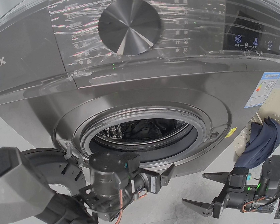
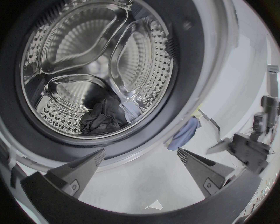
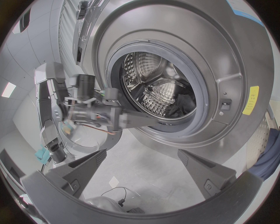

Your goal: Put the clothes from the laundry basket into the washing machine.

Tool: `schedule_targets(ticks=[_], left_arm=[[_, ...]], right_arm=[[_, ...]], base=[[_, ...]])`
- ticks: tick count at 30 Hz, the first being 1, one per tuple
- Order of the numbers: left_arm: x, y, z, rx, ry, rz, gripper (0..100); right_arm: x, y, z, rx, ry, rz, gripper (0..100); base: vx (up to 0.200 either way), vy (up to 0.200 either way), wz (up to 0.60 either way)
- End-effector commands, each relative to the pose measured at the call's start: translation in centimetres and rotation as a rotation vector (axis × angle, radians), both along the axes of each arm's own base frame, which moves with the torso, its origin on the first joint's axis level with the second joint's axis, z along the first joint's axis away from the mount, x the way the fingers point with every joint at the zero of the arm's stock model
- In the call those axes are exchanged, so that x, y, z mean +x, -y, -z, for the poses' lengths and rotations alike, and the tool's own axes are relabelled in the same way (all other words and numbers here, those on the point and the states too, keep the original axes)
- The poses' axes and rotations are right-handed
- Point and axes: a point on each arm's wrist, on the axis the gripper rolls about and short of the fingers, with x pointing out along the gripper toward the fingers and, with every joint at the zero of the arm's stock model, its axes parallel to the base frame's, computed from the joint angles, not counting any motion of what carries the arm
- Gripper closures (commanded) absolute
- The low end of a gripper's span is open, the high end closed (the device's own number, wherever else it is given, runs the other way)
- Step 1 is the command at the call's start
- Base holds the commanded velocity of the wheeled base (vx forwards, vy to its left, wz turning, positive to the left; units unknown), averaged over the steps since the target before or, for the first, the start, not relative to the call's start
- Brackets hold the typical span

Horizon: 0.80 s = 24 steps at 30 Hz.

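Washer: front-loading, grey metal, door swung open to the left. One black garment lies crumpled at the bottom of the perforated steel drum, towards its near edge.

Basket: cream, perforated, standing on the floor to the right of the washer. A navy blue garment hangs over its near rim, draping down the outside.

Left end effector: fingers spread wide, holding nothing. It sits just in front of the drum opening, at the lower rim.

Right end effector: fingers spread wide, holding nothing. It sits low, to the right of the left one, below and just left of the blue garment, not touching it.
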Motion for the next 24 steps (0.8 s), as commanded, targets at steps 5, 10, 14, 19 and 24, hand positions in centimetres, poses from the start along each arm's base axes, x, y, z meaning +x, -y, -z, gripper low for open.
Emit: schedule_targets(ticks=[5, 10, 14, 19, 24], left_arm=[[-7.6, -5.0, -3.7, -0.092, 0.084, 0.084, 0], [-8.9, -7.3, -3.9, -0.107, 0.098, 0.067, 0], [-9.3, -8.4, -3.9, -0.110, 0.106, 0.051, 0], [-10.8, -10.1, -4.6, -0.143, 0.136, 0.047, 0], [-11.6, -11.8, -4.5, -0.132, 0.158, 0.020, 0]], right_arm=[[-1.5, 2.3, -2.3, 0.071, 0.058, 0.056, 0], [-1.4, 3.2, -3.1, 0.085, 0.092, 0.096, 0], [-1.4, 4.2, -3.3, 0.071, 0.080, 0.136, 0], [-1.5, 5.6, -3.5, 0.048, 0.060, 0.218, 0], [-1.7, 7.0, -3.6, 0.021, 0.045, 0.299, 0]], base=[[0.000, 0.000, 0.00], [0.000, 0.000, 0.00], [0.000, 0.000, 0.00], [-0.040, 0.000, 0.00], [-0.200, 0.000, 0.00]])
